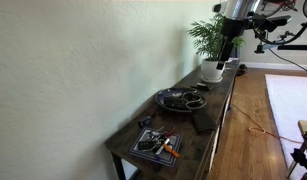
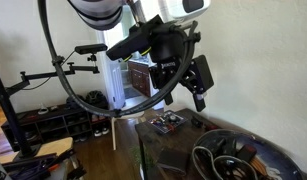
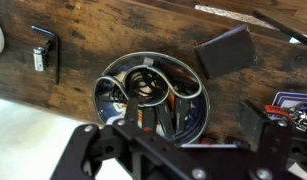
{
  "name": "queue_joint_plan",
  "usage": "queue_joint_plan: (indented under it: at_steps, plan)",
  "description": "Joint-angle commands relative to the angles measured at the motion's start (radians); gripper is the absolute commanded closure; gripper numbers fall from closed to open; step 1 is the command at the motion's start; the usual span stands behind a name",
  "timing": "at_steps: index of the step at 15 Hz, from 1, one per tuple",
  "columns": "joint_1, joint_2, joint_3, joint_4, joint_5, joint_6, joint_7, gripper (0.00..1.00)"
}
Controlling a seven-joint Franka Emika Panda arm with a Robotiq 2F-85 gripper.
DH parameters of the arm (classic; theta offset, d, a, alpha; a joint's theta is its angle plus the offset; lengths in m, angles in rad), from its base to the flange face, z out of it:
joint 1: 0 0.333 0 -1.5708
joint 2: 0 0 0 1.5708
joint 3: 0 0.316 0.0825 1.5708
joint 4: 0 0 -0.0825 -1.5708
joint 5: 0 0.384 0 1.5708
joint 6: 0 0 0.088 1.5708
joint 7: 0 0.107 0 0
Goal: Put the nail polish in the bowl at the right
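Observation:
The bowl [image 1: 163, 98] is a wide, shallow dark dish in the middle of the long wooden table, holding cables and small items. It fills the middle of the wrist view [image 3: 103, 88] and shows at the lower right in an exterior view [image 2: 285, 152]. My gripper [image 1: 229, 52] hangs open and empty high above the table near the plant, with its fingers spread [image 2: 185, 80]. In the wrist view [image 3: 193, 120] the fingers frame the bowl's near side. I cannot pick out the nail polish for certain. Small red-orange items [image 1: 169, 149] lie in the square tray.
A square dark tray [image 1: 145, 146] with small items sits at the table's near end [image 2: 169, 122] [image 3: 293, 102]. A white plant pot [image 1: 211, 70] stands at the far end. A dark flat square [image 3: 225, 50] and a small black tool [image 3: 43, 45] lie on the wood.

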Motion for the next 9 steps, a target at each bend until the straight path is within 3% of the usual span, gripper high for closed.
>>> queue_joint_plan:
  at_steps: [1, 9]
  plan:
    - [-0.009, 0.0, 0.01, 0.001, 0.005, -0.002, -0.003, 0.0]
    - [0.017, 0.044, 0.008, 0.028, 0.041, -0.003, -0.04, 0.0]
